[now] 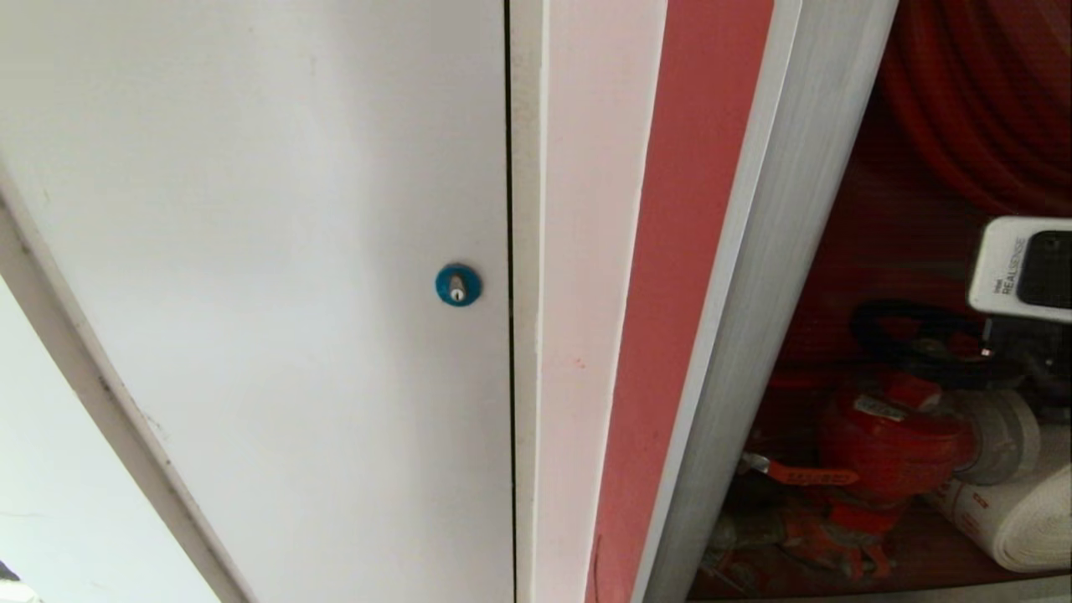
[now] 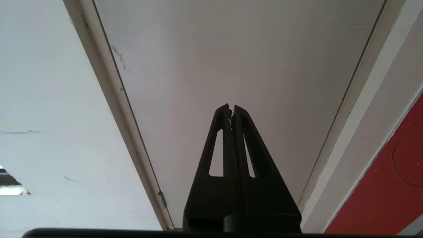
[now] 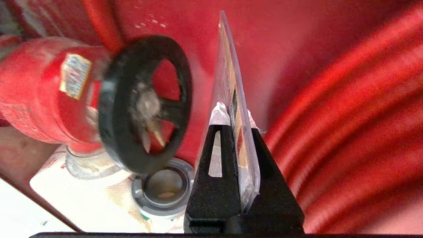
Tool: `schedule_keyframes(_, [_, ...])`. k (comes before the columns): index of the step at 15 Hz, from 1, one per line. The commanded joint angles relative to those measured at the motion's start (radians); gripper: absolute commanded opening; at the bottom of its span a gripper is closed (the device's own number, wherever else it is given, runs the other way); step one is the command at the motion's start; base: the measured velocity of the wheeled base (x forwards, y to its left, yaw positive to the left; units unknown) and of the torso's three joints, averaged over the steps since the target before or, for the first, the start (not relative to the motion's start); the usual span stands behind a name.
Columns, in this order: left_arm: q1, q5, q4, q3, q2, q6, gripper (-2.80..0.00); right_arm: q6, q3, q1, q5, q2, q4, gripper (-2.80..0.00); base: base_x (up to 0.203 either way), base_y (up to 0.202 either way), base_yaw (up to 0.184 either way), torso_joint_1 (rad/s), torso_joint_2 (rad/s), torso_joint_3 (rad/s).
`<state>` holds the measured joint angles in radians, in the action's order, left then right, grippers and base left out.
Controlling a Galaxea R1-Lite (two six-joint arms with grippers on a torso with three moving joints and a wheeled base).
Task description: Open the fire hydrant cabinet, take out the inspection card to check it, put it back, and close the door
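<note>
- Red interior fills the right of the head view: the fire hydrant cabinet (image 1: 758,276) stands open past its silver frame, with a coiled red hose (image 1: 980,109) above and a red valve (image 1: 888,444) with a black handwheel (image 1: 913,335) below. A white rolled hose (image 1: 1017,519) lies at the bottom right. The right arm shows only as its white wrist camera housing (image 1: 1022,264) at the right edge, in front of the opening. To the left is a plain white door (image 1: 251,251) with a blue round lock (image 1: 458,285). The cabinet's own glass door is not in view.
- Left wrist view: left hand (image 2: 231,107) parked, fingers pressed together on nothing, pointed at the white door.
- Right wrist view: right hand (image 3: 235,115) is clamped on the inspection card (image 3: 229,76), seen edge-on in its clear sleeve, standing up between the fingers. The card sits inside the cabinet, beside the handwheel (image 3: 145,105), apart from it, with the red hose (image 3: 347,109) on its other side.
- Step, as judged: card either leaving or returning; frames alone cannot say which.
- Next move calls for keeping the thin sleeve clear of the handwheel. The edge grip is narrow, so the card could slip or bend.
</note>
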<state>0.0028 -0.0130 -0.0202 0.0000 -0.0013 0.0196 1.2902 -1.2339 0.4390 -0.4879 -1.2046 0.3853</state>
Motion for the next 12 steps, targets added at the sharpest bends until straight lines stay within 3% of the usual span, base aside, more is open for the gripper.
schedule_keyframes(1, [0.0,-0.001,-0.001,0.008,0.0,0.0,-2.8,0.008,0.012,0.02,-0.032,-0.032,-0.001,-2.8,0.0,0.0,0.0,0.0,0.0,0.0])
schedule_keyframes(5, [0.0,-0.001,-0.001,0.008,0.0,0.0,-2.8,0.009,0.054,0.023,-0.07,-0.065,-0.087,-2.8,0.0,0.0,0.0,0.0,0.0,0.0])
schedule_keyframes(12, [0.0,-0.001,-0.001,0.008,0.0,0.002,-2.8,0.041,0.073,0.026,-0.067,-0.076,-0.088,-2.8,0.0,0.0,0.0,0.0,0.0,0.0])
